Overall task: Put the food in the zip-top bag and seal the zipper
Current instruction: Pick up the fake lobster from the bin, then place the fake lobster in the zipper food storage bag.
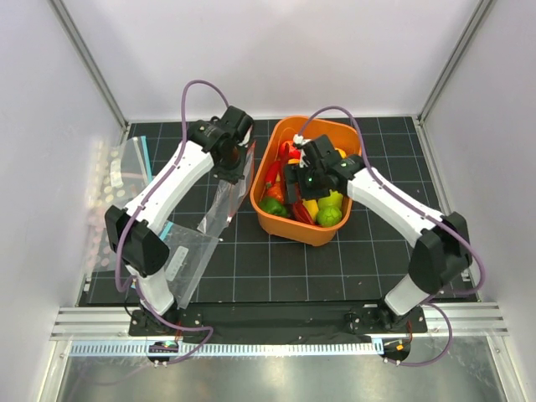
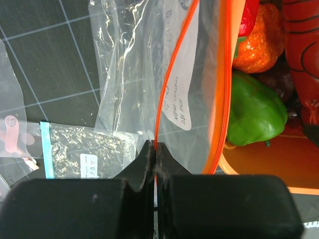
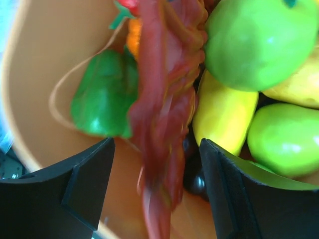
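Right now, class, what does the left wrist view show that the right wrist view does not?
Only the left wrist view: the left end effector shut on the zipper of the zip-top bag, with the teal-strip bag on the mat beyond. Only the right wrist view: the right end effector open astride the blurred lobster, beside light-green fruit. Both: the orange bin and the green pepper.
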